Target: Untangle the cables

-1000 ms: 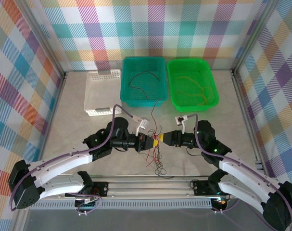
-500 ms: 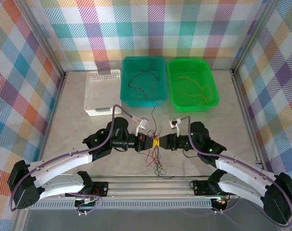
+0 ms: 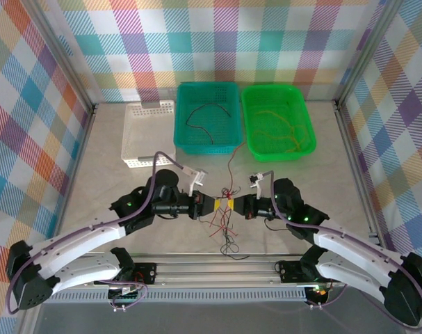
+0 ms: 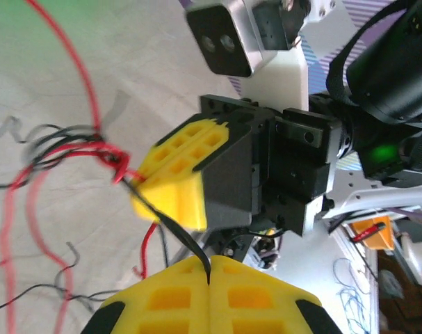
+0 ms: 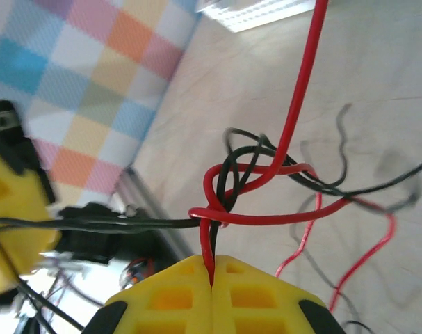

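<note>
Knotted cables between left hand and right hand, gripped by both

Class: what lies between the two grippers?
A knot of red and black wires, held by the left gripper and right gripper; clearest in the right wrist view.

Pastel plaid walls on three sides, pale, perhaps stone-patterned tabletop, aluminium rail along near edge.

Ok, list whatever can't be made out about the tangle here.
- Top view: the tangle by left gripper and right gripper, strands too thin to follow.
- Left wrist view: loose wires at the left, blurred.
- Right wrist view: the red wire, cut off by the top edge.
</note>
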{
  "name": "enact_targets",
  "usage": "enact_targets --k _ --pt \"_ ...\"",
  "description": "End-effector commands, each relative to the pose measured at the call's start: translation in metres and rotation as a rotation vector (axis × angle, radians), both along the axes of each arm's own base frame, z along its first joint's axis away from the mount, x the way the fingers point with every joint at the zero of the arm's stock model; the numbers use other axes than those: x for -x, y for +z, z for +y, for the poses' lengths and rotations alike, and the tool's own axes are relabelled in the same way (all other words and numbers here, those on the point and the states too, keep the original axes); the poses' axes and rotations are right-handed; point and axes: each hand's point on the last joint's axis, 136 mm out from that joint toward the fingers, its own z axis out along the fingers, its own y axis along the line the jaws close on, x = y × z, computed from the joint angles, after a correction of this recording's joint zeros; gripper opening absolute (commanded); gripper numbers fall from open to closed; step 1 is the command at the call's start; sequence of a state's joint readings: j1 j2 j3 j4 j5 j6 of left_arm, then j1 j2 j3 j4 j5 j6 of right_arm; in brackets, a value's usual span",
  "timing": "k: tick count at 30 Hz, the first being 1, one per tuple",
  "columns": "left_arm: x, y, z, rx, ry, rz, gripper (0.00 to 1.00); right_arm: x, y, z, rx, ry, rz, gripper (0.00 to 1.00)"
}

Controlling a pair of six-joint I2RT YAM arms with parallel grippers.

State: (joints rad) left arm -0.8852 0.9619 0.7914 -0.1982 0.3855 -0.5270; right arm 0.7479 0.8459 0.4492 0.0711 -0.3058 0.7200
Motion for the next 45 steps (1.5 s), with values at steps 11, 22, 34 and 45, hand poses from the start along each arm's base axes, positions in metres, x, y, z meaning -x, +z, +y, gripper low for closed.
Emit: enact_targets --k 11,22,34,45 --pt "-0.009 0.079 0.121 -0.081 0.283 -0.184 0.00 -0.048 -0.089 -0.116 0.263 -0.491 0.316 0.00" --pt "0.000 0.173 0.175 -0.055 0.497 -0.443 0.00 -0.049 -0.130 -0.167 0.429 -0.691 0.395 0.00" --pt "0.006 0.238 0.213 -0.056 0.660 -0.593 0.00 -0.058 -0.140 -0.173 0.451 -0.700 0.495 0.00" --pt "-0.039 0.180 0.135 -0.025 0.437 -0.375 0.00 -0.066 -0.006 -0.109 0.264 -0.341 -0.014 0.56"
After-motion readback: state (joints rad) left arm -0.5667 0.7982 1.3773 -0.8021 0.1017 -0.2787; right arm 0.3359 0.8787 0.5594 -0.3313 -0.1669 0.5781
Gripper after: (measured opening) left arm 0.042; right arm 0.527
